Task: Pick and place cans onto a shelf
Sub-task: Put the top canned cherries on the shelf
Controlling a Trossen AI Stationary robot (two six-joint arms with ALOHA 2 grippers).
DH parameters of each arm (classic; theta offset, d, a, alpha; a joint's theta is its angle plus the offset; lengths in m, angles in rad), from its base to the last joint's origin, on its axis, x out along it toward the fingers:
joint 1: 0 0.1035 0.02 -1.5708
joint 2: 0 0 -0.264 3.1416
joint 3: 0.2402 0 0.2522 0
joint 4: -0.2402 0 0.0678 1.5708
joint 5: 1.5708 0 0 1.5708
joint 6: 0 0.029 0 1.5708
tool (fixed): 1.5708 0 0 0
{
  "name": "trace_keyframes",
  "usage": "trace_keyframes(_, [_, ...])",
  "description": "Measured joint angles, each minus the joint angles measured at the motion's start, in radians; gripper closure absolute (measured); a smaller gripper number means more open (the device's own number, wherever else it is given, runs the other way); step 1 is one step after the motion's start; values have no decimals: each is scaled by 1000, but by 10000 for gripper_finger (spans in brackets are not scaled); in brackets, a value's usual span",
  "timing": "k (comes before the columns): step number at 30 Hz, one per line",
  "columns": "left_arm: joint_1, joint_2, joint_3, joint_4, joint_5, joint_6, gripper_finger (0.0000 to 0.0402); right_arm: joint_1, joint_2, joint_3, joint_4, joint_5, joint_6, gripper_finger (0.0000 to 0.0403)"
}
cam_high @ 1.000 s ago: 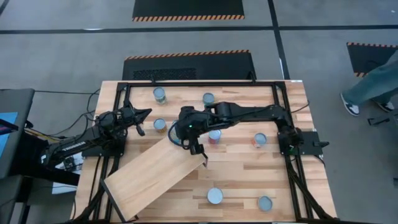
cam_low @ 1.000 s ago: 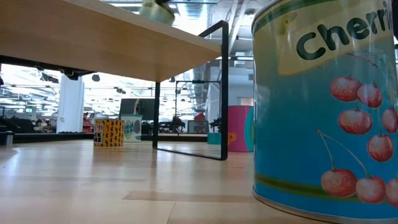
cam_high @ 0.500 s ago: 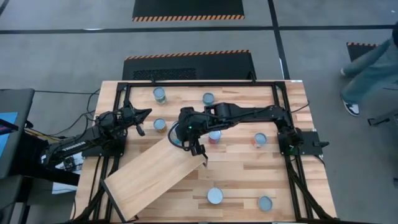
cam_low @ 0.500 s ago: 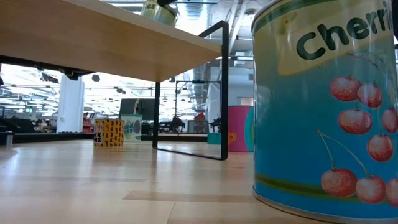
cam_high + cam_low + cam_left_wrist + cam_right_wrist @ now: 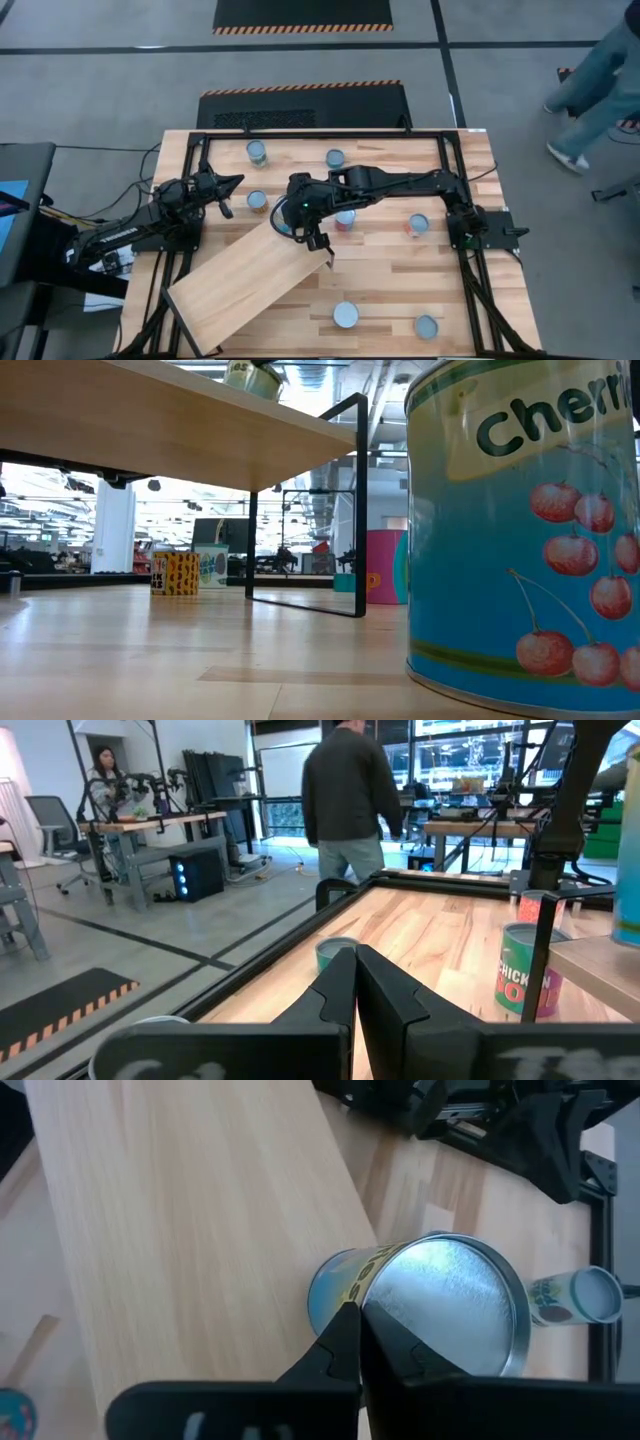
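Above the shelf (image 5: pixel 250 280) corner, right gripper (image 5: pixel 322 243) fingers clenched beside a can (image 5: pixel 420 1305); left gripper (image 5: pixel 226 196) fingers clenched, idle at the worktop (image 5: pixel 390 270) edge.

"Cherri…" on the near blue can (image 5: pixel 525 530); "CHICK…" on a green can (image 5: pixel 518 982).

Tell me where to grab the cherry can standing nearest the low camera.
Take the cherry can by its curved side wall, about mid-height, coming down from above and closing across two opposite sides. It stands upright on the table, and its round body offers no flat face, so a straddling grip across the width looks safest.
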Motion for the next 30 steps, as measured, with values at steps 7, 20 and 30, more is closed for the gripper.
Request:
trace_keyframes(7, [0,0,0,0,0,0,401,6,0,0,0,-29,-4,381])
trace_keyframes(20, [0,0,0,0,0,0,401,10,0,0,20,-28,-15,367])
trace_keyframes(30, [0,0,0,0,0,0,402,10,0,-1,30,-28,-23,363])
